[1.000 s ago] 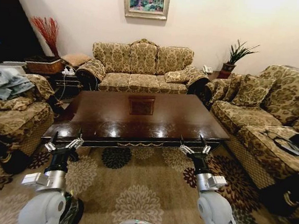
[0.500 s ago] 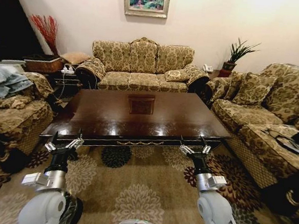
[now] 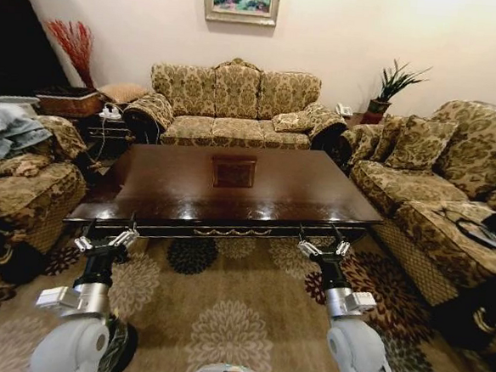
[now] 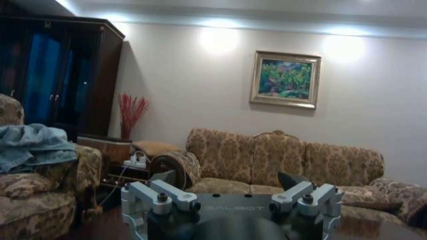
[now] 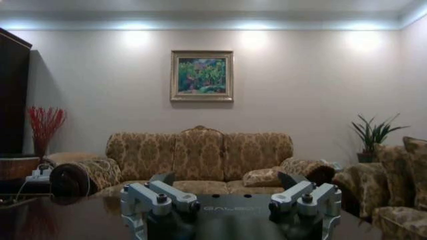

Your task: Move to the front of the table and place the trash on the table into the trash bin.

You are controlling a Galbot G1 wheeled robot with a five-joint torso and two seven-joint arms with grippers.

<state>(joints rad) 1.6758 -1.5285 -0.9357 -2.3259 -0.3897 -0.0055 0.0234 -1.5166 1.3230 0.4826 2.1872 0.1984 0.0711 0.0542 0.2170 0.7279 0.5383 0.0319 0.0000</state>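
While I face the long side of the counter (image 3: 230, 193), both arms hang low in front of me, short of its near edge. Left claw (image 3: 106, 237): fingers spread, nothing between them, over the patterned rug (image 3: 230, 321) just before the counter's left front corner. Right claw (image 3: 325, 242): likewise spread and empty, just before the right part of the front edge.

Counter: dark glossy wood, gold trim along the front rail, square carved inlay (image 3: 234, 171) at centre. Its top reflects the room lights. I make out no cans or bottles on its surface, and the trash bin stands on the floor beside my left arm.

Surroundings: a three-seat floral sofa (image 3: 232, 108) sits behind the counter against the far wall, with a framed painting (image 3: 240, 0) above it. A second sofa (image 3: 451, 200) runs along my right side; dark items lie on its near cushion. An armchair (image 3: 23, 179) with blue cloth (image 3: 9, 128) draped on it stands to my left. A potted plant (image 3: 391, 90) sits in the far right corner, red dried stems (image 3: 70, 46) in the far left.

Left wrist view: spread fingers (image 4: 160, 197) in the foreground, sofa and painting beyond. Right wrist view: spread fingers (image 5: 303, 195), counter top beyond them, sofa centred behind.
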